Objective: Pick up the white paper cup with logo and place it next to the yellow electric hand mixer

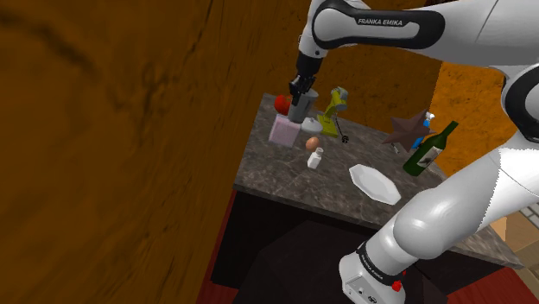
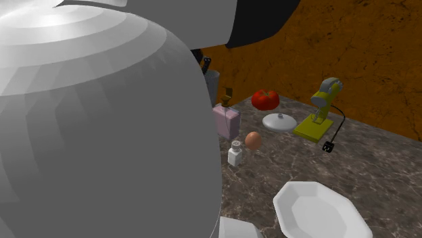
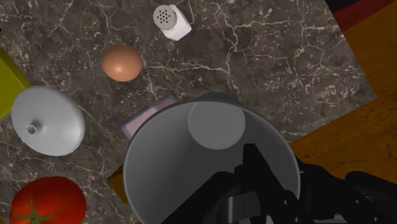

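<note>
A plain grey cup [image 1: 300, 109] hangs from my gripper [image 1: 299, 87] above the far left part of the counter. In the wrist view the cup [image 3: 191, 159] shows its open mouth, and my gripper [image 3: 278, 170] is shut on its rim, one finger inside and one outside. It hovers over a pink box [image 3: 147, 118] and hides part of it. The cup [image 2: 212, 84] peeks out from behind the arm in the second exterior view. The yellow hand mixer [image 1: 332, 112] [image 2: 320, 112] stands upright a little to the shoulder view's right of the cup, with its black cord trailing on the stone.
Around the cup are a tomato [image 1: 282, 104], a grey lid [image 1: 312, 126], an egg [image 1: 312, 142], a white shaker [image 1: 315, 158] and the pink box [image 1: 283, 131]. A white plate [image 1: 374, 183] and a green bottle [image 1: 429, 148] are nearer the stand. The marble counter [image 1: 285, 177] ends at an orange wall.
</note>
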Available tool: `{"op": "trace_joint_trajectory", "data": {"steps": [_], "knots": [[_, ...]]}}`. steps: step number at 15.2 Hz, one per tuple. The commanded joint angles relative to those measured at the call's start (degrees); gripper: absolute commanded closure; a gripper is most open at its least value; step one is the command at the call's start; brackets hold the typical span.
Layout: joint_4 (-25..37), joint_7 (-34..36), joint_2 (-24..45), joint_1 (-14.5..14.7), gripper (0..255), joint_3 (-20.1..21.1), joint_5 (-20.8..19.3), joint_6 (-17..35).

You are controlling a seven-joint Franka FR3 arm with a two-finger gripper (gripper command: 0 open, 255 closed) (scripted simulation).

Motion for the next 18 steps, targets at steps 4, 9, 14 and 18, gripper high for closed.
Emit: {"op": "trace_joint_trajectory", "data": {"steps": [4,9,14,18], "knots": [[3.8,-0.3,0.0,0.1,255,0.1,0.1,-3.8],[8.0,-0.7,0.3,0.1,255,0.1,0.2,-7.7],[12.7,-1.1,1.0,0.1,255,0.2,0.1,-11.6],[16.7,-1.4,1.8,0.1,255,0.3,0.1,-14.8]]}}
